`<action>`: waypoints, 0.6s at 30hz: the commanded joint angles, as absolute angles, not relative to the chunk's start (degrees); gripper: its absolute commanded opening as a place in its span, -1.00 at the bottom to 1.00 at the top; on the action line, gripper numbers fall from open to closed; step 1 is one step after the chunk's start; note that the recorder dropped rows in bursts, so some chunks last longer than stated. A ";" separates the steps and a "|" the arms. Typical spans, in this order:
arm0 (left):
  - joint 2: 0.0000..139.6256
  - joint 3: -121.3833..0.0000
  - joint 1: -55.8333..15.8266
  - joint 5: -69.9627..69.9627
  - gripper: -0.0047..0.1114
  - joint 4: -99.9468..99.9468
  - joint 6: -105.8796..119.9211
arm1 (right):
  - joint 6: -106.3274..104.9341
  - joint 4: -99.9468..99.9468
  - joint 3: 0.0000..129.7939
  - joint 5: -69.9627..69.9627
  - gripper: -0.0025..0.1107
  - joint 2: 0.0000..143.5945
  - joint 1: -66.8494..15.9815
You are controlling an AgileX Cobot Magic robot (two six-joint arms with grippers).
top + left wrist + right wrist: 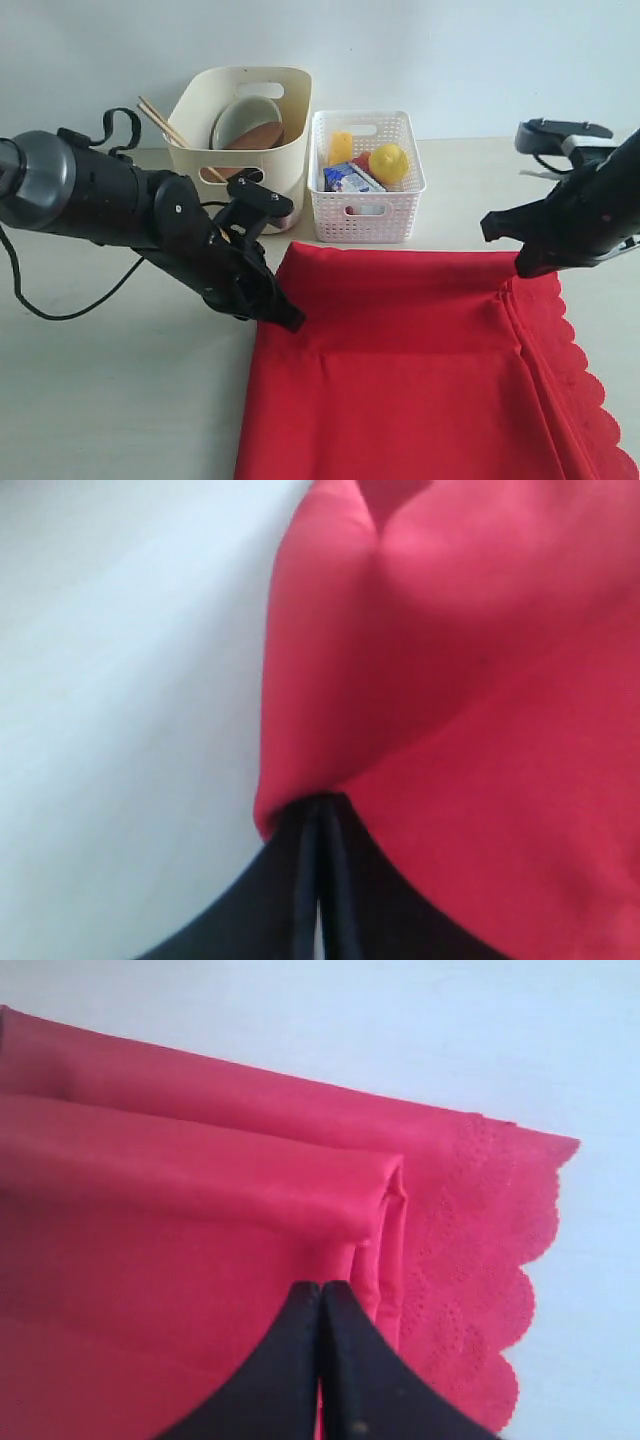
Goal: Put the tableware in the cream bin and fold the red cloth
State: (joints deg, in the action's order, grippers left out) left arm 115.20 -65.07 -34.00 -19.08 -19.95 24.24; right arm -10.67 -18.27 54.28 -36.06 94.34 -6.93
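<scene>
**Sam:** Where is your red cloth (pixel 400 370)?

**Mia:** It lies on the table (pixel 100 400) in front of the cream bin (pixel 250 165). It is much bigger than the bin. One part is folded over. A wavy lace edge shows on the side far from the bin.

**Sam:** What are your grippers doing?

**Mia:** Your left gripper (pixel 287 317) is at the cloth edge closest to the cream bin. Its fingers are pressed together. Your right gripper (pixel 525 268) is well away from the bin, past the white basket (pixel 365 215). Its fingers are closed too, on the folded edge.

**Sam:** What is inside the cream bin?

**Mia:** Wooden chopsticks (pixel 163 125) poke out of one corner. A pale bowl (pixel 243 115) stands on its side in there. A round brown plate (pixel 265 137) leans in front of it.

**Sam:** And the basket?

**Mia:** It sits just beside the cream bin. It holds a lemon (pixel 389 162), a yellow cheese piece (pixel 341 147) and a small carton (pixel 350 180).
</scene>
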 commanded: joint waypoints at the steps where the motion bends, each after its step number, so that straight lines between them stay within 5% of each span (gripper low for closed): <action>1: 109.25 -65.48 -33.77 -22.67 -0.92 -20.46 23.64 | -10.30 -17.89 52.96 -39.58 -0.96 88.28 -6.54; 5: 101.94 -65.48 -33.54 -27.93 -0.92 -21.55 23.64 | -8.39 -17.42 52.96 -47.61 -0.70 87.21 -6.54; 10: 92.80 -63.11 -33.13 -33.32 -0.92 -21.55 23.24 | -8.26 -18.14 48.00 -44.44 0.04 87.21 -6.54; 18: 90.14 -60.54 -33.13 -28.83 -0.92 -24.36 21.81 | -15.78 -27.26 44.89 -26.86 0.07 87.90 -6.68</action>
